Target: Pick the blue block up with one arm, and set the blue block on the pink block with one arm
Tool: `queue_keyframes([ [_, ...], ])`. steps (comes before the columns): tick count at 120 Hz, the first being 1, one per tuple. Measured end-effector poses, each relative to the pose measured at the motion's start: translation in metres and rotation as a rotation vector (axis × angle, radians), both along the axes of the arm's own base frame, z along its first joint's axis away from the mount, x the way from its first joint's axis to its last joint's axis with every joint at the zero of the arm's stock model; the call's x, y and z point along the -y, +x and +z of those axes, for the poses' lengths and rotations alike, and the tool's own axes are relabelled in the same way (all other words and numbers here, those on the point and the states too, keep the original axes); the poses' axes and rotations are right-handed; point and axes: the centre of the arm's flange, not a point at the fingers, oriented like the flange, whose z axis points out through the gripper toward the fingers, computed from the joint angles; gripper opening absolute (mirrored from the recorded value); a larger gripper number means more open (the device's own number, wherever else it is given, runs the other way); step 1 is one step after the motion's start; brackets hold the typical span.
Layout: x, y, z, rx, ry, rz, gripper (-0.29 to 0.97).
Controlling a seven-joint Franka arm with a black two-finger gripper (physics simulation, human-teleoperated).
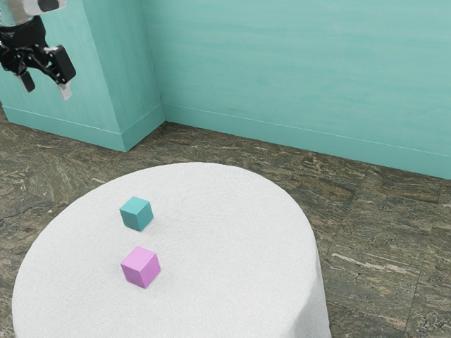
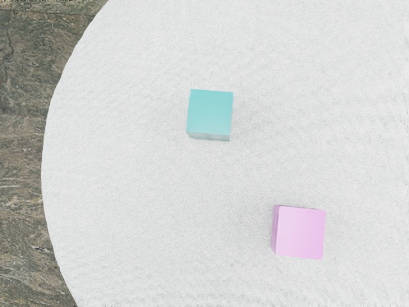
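While I am watching the exterior view, my hand (image 1: pixel 46 84) is hanging high at its upper left, fingers spread wide and holding nothing. The blue block (image 1: pixel 137 213) is sitting on the white worktop (image 1: pixel 232 232) near the pink block (image 1: pixel 140 267), not touching it. Looking through the wrist view, I am seeing both blocks resting well apart beneath the hand.

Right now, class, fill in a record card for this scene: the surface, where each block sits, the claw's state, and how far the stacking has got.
surface: round white table
blue block: flat on the table, apart from the pink one, farther back in the exterior view
pink block: flat on the table, nearer the front edge
claw: open, empty, raised at the exterior view's upper left, away from both blocks
stacking: not yet begun
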Motion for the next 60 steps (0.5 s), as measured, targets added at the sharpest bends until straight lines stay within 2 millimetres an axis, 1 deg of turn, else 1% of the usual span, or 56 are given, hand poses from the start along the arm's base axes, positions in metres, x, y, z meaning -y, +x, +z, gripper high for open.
queue_keyframes([
  [6,0.004,-0.002,0.000,-0.002,0.003,-0.008,0.68],
  [16,0.007,-0.003,0.000,-0.002,0.006,-0.010,0.68],
  [21,0.014,-0.002,0.000,-0.002,0.006,-0.022,0.68],
  [24,0.015,0.000,-0.002,-0.002,0.005,-0.023,0.68],
  [27,0.014,0.002,-0.008,-0.007,0.004,-0.022,0.68],
  [31,0.014,0.007,-0.023,-0.026,0.002,-0.021,0.68],
  [37,0.016,0.022,-0.046,-0.056,0.000,-0.018,0.68],
  [41,0.018,0.031,-0.066,-0.085,0.001,-0.013,0.68],
  [49,0.014,0.049,-0.108,-0.138,-0.002,0.012,0.68],
  [60,0.004,0.066,-0.179,-0.189,-0.002,0.049,0.68],
])
